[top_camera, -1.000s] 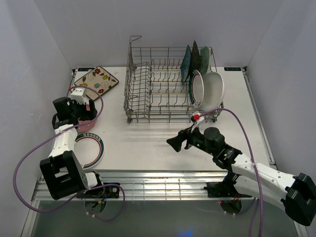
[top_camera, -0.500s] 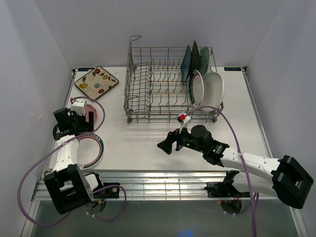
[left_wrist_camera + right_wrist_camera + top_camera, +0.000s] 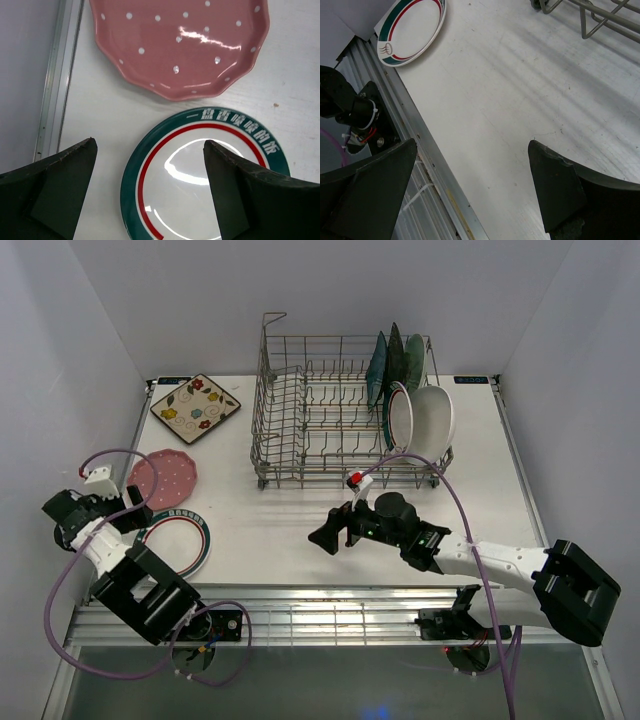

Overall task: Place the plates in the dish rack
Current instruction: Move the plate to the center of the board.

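Observation:
The grey wire dish rack [image 3: 318,415] stands at the back middle. At its right end stand a teal plate [image 3: 377,368], a black plate [image 3: 395,355], a mint plate [image 3: 415,360], a green-rimmed white plate [image 3: 400,420] and a plain white plate [image 3: 435,420]. On the table lie a cream floral square plate [image 3: 195,407], a pink dotted plate [image 3: 162,478] [image 3: 182,45] and a second green-rimmed plate [image 3: 180,543] [image 3: 200,175] [image 3: 412,30]. My left gripper [image 3: 128,505] [image 3: 149,142] is open and empty over that plate's edge. My right gripper [image 3: 325,535] [image 3: 472,142] is open and empty above bare table.
The table's left rail [image 3: 57,80] runs beside the pink plate. The slotted metal front edge [image 3: 420,165] lies on the near side of my right gripper. A rack foot [image 3: 590,20] shows at the top of the right wrist view. Purple cables loop round both arms.
My left gripper has drawn back from the pink dotted plate to the near left; the plate lies flat. My right gripper has moved left over the table.

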Motion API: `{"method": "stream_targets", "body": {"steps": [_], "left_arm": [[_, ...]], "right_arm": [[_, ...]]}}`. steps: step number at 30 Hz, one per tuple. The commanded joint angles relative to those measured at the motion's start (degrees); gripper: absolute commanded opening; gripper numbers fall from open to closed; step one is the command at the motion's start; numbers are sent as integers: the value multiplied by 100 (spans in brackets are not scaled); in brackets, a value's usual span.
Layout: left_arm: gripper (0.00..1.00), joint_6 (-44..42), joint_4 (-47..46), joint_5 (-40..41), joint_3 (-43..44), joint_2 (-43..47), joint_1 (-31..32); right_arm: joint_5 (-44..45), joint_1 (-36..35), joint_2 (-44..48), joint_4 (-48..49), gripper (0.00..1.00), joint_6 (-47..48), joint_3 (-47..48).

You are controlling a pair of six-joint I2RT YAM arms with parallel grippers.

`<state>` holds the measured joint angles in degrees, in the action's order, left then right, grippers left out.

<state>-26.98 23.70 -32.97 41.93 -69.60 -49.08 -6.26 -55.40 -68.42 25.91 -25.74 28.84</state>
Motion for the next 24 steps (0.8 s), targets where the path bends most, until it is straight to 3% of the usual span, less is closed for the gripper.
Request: {"method": "stream_targets", "body": {"steps": [1, 11, 24], "left_arm": [[98, -868, 784, -1018, 122, -114, -400], [98, -2152, 1725, -1440, 377, -853, -1217], [95, -2496, 1629, -1467, 237, -1327, -1534]], "right_arm": [[-59, -50, -13, 353, 98, -19, 271], [-86, -103, -40, 371, 98, -19, 324], [-130, -173, -171, 424, 98, -28, 421]]}}
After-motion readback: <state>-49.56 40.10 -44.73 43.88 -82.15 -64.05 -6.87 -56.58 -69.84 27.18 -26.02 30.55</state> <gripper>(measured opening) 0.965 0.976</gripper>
